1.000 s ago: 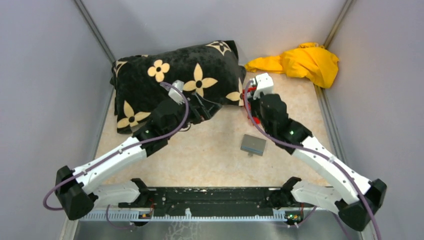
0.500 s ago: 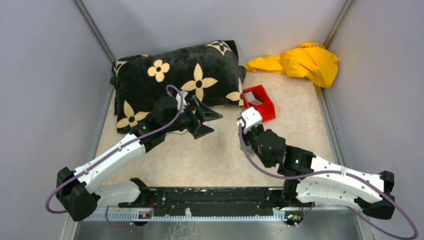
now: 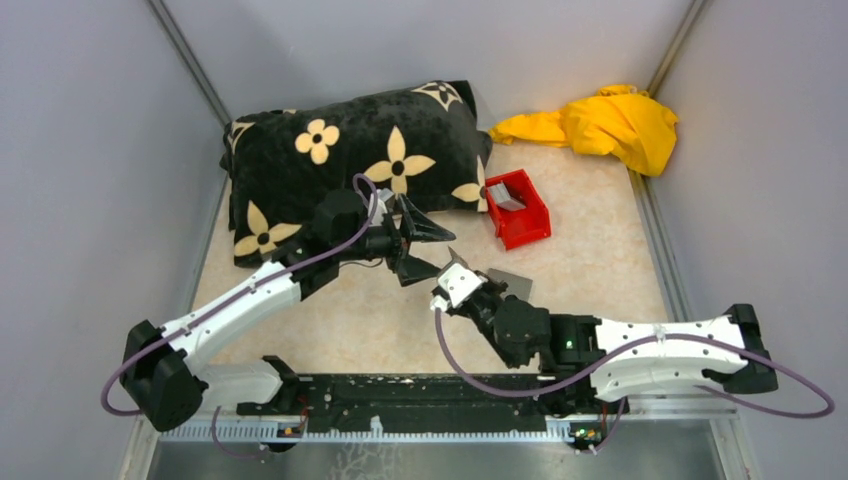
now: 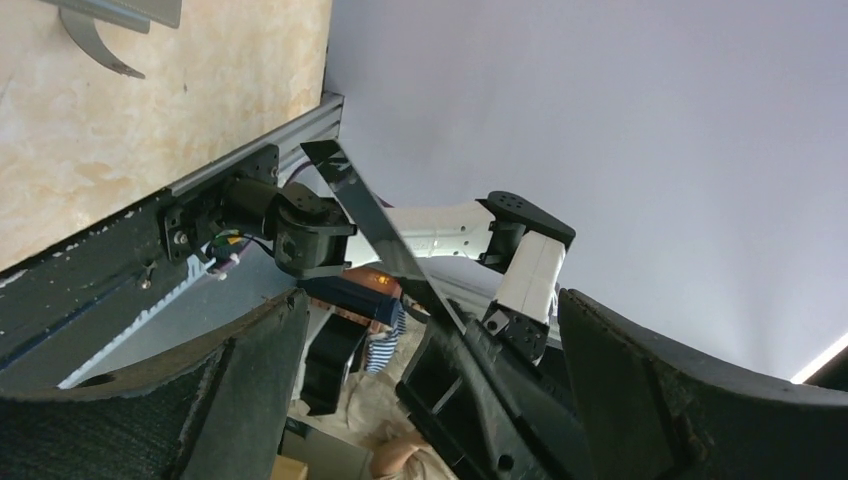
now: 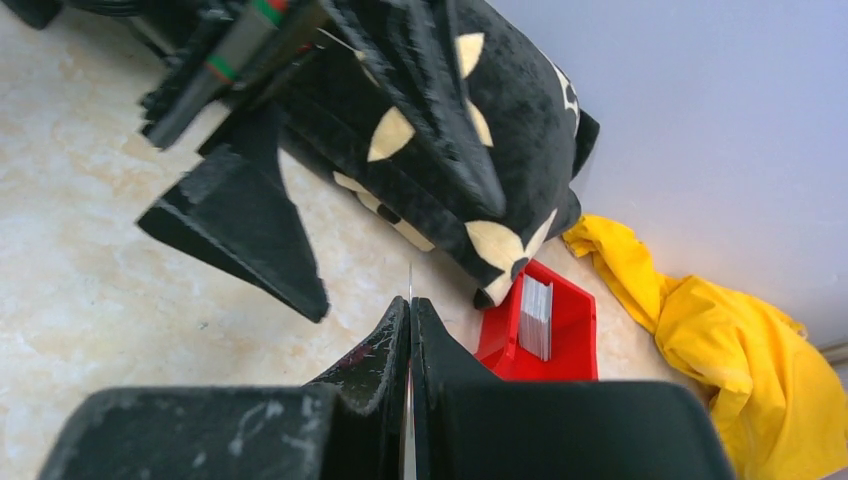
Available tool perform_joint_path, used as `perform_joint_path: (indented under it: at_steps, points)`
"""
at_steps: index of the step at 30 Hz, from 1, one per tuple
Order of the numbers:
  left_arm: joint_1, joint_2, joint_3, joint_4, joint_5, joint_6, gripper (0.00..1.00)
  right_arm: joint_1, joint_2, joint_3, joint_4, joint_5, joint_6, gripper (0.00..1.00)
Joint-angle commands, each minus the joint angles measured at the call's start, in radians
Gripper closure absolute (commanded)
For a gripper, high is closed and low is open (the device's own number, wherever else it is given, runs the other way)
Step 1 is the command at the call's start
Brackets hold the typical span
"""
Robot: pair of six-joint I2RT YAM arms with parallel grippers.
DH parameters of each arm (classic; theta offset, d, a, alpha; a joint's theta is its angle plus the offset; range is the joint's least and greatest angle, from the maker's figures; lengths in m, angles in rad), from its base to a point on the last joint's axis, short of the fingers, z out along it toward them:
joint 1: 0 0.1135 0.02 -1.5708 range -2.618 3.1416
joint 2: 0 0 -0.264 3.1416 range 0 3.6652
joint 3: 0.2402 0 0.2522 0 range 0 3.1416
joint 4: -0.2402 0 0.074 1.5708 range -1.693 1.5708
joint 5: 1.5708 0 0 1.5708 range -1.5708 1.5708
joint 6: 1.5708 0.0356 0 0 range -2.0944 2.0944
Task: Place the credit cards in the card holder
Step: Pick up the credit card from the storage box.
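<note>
My right gripper is shut on one thin credit card, seen edge-on in the right wrist view between the closed fingers. My left gripper is open, and its two fingers flank the card's tip. In the left wrist view the card shows as a dark strip between the spread fingers. The grey card holder lies on the table, partly hidden behind my right wrist; a corner of it shows in the left wrist view. More cards stand in a stack.
The card stack stands in a small red bin, also in the right wrist view. A black pillow with tan flowers lies at the back left, and a yellow cloth at the back right. Grey walls close in both sides.
My right arm has pulled back from the red bin toward the table's middle with a card in its jaws. My left gripper has swung right off the pillow and now brackets the card.
</note>
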State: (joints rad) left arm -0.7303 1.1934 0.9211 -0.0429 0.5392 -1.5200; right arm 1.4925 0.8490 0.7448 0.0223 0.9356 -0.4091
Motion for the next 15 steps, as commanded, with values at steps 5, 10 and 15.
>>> perform_joint_path:
  at_steps: [5,10,15]
  points:
    - [0.006,0.051,-0.017,0.101,0.092,-0.052,0.01,0.095,0.078,0.003,0.184,0.065,-0.188,1.00]
    - [0.006,0.071,-0.028,0.154,0.130,-0.066,0.08,0.119,0.092,-0.010,0.213,0.060,-0.259,1.00]
    - [0.009,0.074,-0.063,0.214,0.166,-0.081,0.22,0.138,0.116,-0.015,0.196,0.055,-0.325,1.00]
